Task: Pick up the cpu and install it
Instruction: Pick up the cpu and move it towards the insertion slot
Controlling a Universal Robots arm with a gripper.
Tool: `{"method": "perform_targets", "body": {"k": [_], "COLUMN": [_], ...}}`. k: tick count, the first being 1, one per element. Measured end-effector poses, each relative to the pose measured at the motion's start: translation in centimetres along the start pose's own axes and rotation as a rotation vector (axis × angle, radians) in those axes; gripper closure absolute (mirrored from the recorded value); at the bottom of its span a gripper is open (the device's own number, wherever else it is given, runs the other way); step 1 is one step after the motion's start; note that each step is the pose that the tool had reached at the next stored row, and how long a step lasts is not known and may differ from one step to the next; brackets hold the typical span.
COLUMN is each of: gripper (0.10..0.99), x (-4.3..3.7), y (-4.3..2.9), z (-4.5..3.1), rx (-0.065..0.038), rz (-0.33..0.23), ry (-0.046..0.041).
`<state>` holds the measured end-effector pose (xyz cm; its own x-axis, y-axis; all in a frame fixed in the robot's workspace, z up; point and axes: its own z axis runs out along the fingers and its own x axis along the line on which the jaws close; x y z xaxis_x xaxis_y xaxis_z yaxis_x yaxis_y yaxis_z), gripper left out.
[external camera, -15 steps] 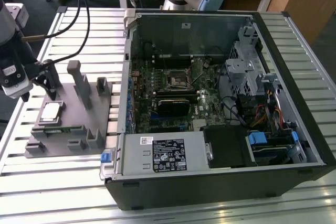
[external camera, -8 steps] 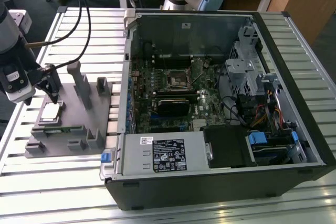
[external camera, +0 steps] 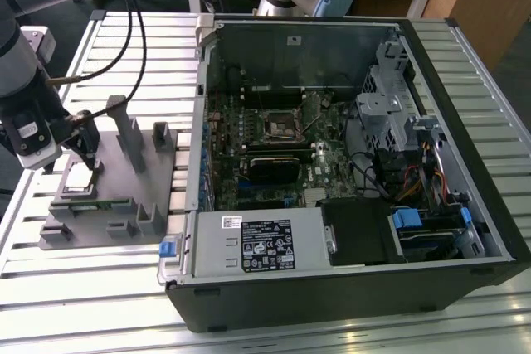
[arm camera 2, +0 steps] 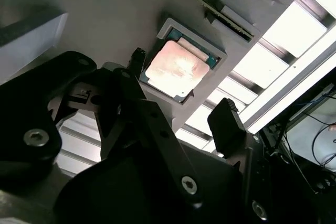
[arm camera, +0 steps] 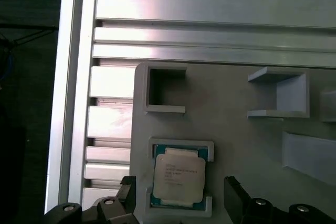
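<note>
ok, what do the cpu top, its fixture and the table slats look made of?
The cpu: metal top, matte silvery with soft glare; the green board edge is likely laminate.
The fixture: probably plastic, flat matte grey, uniform, no glints.
The table slats: likely aluminium, with a bright, brushed-looking sheen.

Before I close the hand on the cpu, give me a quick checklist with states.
1. cpu flat in the pocket of the grey fixture: ok.
2. hand open, one finger on each side of the cpu: ok.
3. Hand low enough to grip: cannot tell.
4. computer case open, socket exposed: ok.
5. Socket frame lifted for the chip: cannot tell.
</note>
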<state>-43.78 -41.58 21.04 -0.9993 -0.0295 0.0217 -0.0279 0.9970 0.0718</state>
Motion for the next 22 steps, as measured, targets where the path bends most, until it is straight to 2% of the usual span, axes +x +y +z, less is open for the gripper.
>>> {"method": "perform_targets", "body": {"k": [5,15,16,22], "gripper": [0.325,0.337,0.408,0.424], "x": [-0.10,-0.11,-0.11,-0.06], "y": [0.09,0.11,0.10,0.09], "z": [0.85,2.04,2.11,2.42], "rx": [0.000,0.000,0.000,0.000], "rz": [0.008,0.020,0.019,0.020], "ry": [-0.0001,-0.0007,-0.0007,-0.0008]}}
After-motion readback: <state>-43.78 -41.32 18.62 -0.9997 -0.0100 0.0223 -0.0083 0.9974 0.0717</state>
